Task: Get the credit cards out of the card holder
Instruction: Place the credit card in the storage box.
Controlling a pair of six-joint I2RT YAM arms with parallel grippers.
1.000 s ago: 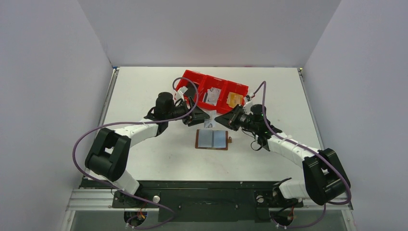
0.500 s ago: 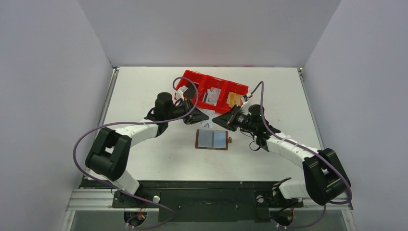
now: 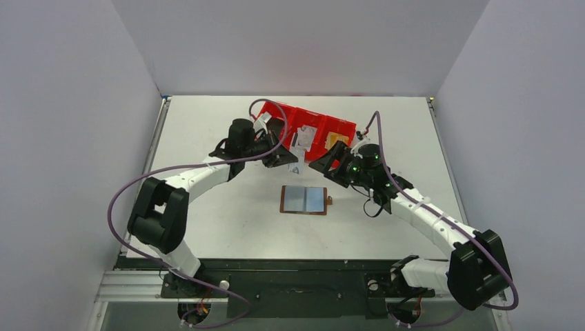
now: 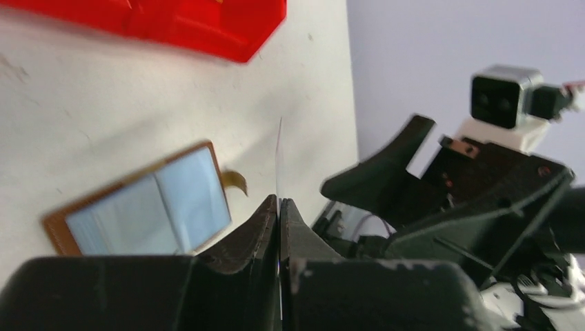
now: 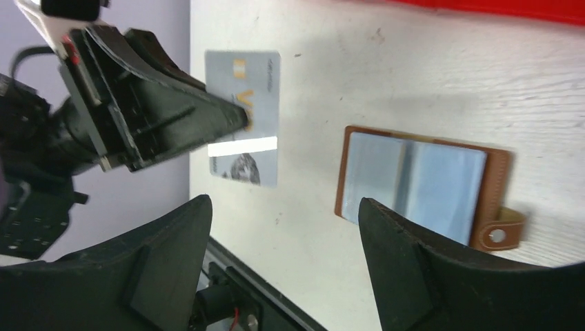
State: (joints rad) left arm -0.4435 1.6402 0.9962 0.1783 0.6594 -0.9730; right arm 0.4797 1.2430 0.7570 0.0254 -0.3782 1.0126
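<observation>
Mid-table, just near-side of the red tray point(image 3: 323, 123), you've got the left tool point(image 4: 279, 204) clenched on the light blue card point(image 5: 245, 117). Left wrist cam shows the card edge-on, pinched btwn both fingertips and sticking out past them. Right wrist cam shows its face: pale stripe across, small pic below. Looks held clear of the table point(image 3: 207, 131), but can't confirm the gap.

Right tool point(image 5: 284, 205) is released, jaws spread wide, nothing btwn them. It sits just beside the left tool, tips pointing at it. Only the left tool is touching the card.

Card holder point(image 3: 303, 200) lies open flat on the table, on the near side of both tools and apart from them. Pale blue inner panels face up with brown edging all round, and the snap tab point(image 5: 498, 234) sticks out on the robot's right. Can't tell if anything's in the pockets.

Tray: what looks like the tan-gold card point(image 3: 336, 143) lies in the right-end compartment. Sth greyish-white sits in the middle one, too small to ID. You can't see most of the left-end compartment, since the left arm covers it.
</observation>
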